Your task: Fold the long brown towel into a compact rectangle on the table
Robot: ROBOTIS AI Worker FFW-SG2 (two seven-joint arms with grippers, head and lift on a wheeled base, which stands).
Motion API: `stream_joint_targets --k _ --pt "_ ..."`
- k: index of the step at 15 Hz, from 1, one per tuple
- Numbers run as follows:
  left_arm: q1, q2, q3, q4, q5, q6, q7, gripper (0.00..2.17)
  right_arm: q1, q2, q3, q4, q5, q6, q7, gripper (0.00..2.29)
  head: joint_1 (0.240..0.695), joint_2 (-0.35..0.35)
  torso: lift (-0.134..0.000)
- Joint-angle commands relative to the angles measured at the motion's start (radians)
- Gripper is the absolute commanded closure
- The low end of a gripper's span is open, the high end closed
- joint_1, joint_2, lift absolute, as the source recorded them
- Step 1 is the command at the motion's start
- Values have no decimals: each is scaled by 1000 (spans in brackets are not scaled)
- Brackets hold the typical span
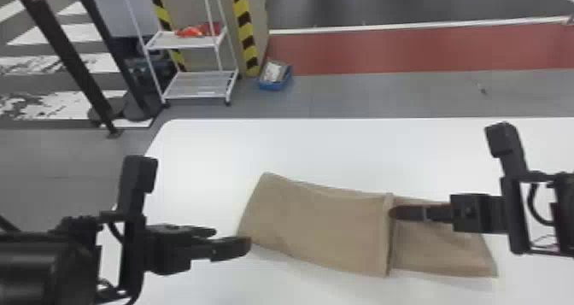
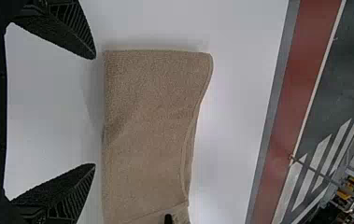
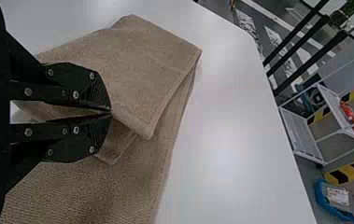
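With twelve o'clock pointing at the table's far edge, the table (image 1: pixel 307 146) is carrying the partly folded towel (image 1: pixel 273 197), whose long axis is running nearly crosswise (leaning a little toward ten and four). Its upper layer (image 1: pixel 324 231) is stopping short, leaving the lower layer (image 1: pixel 444 255) showing toward three. The right gripper (image 1: pixel 395 212) is pinching the upper layer's edge, fingers pressed together, with most of the towel lying toward nine from it. The left gripper (image 2: pixel 95 111) is hovering empty, fingers spread, the left end (image 1: pixel 252 223) lying just beside, toward two; folding that end is probably falling to this nearer gripper.
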Motion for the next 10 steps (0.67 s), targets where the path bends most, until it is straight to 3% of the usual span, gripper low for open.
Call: stream_joint_targets --k 1,10 --pt "1 6 7 -1 2 4 -2 60 -1 -1 -18 -4 -4 2 -3 1001 695 144 -124" --pt "6 9 4 7 4 4 -2 63 62 -10 11 11 11 2 5 1001 695 154 -124"
